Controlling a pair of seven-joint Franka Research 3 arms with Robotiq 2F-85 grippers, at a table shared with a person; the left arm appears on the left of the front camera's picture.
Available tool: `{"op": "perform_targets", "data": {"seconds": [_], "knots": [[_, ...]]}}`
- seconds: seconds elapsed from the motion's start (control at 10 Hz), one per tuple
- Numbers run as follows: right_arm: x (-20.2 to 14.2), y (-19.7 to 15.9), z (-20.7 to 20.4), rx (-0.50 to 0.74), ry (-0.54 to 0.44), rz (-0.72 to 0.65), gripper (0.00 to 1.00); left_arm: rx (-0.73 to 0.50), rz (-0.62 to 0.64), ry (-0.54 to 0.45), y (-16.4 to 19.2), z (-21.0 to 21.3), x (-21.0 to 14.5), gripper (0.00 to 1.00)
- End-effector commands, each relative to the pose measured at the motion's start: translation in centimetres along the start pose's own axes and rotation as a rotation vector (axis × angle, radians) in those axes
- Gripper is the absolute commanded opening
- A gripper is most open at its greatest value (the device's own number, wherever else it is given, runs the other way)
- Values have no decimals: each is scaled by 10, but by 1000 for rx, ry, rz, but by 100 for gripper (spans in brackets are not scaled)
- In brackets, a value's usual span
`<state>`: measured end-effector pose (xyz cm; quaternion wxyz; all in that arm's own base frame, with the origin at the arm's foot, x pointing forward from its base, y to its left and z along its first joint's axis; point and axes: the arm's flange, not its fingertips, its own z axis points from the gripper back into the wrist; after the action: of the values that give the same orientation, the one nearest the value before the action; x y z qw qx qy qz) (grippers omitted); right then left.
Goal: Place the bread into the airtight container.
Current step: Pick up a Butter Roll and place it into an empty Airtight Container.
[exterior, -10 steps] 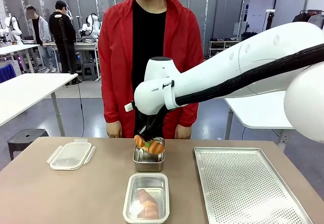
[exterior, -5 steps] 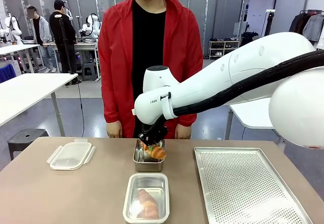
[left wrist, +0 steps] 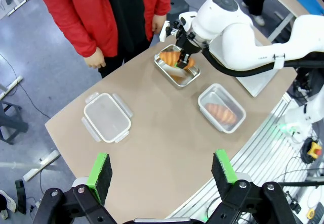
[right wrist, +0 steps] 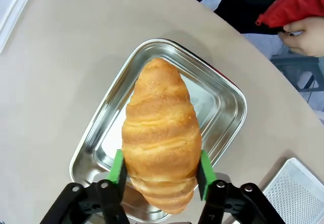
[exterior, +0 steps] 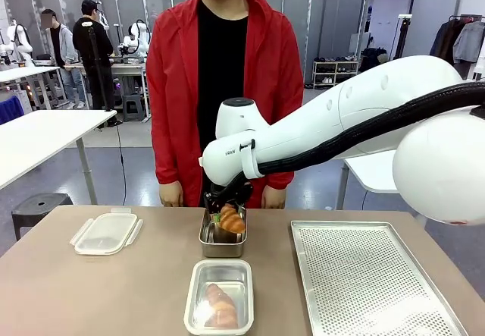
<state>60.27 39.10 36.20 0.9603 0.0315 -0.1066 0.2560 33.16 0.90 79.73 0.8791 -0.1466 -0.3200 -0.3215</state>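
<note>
At the far middle of the table, just before the person's hands, the right gripper hangs over the open steel container with the croissant between its green pads. The pads sit flush against the croissant's broad flanks. Whether they clamp it or merely flank it, I cannot tell.

The croissant's long axis runs away from the gripper along the line of its fingers, with the far tip pointing into the container's well. From the front it stands tilted, upper end at the gripper and lower end sloping down toward the right rim, so it looks partly in rather than lying flat. The coming move, by my judgement, turns on that lean: a straight lift away should let it settle onto the floor, while a sideways drag could tip it over the rim.

The left gripper hovers high over the robot's edge of the table, jaws wide and empty, much farther from the croissant. Nearer the robot sits a second container holding another croissant. A clear clip-sided lid lies well apart to the left and a perforated tray to the right. Nothing blocks the gripper.
</note>
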Motion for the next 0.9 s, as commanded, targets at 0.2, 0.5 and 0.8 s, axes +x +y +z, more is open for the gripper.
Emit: {"op": "perform_targets", "data": {"seconds": [0.2,0.5,0.8], "knots": [[-2,-4,-5,17,-19,-48,100,-12,-7,-6,-1,1,0,100],[0,-2,-3,5,2,-9,100,-12,-7,-6,-1,1,0,100],[0,-2,-3,5,2,-9,100,-12,-7,-6,-1,1,0,100]]}}
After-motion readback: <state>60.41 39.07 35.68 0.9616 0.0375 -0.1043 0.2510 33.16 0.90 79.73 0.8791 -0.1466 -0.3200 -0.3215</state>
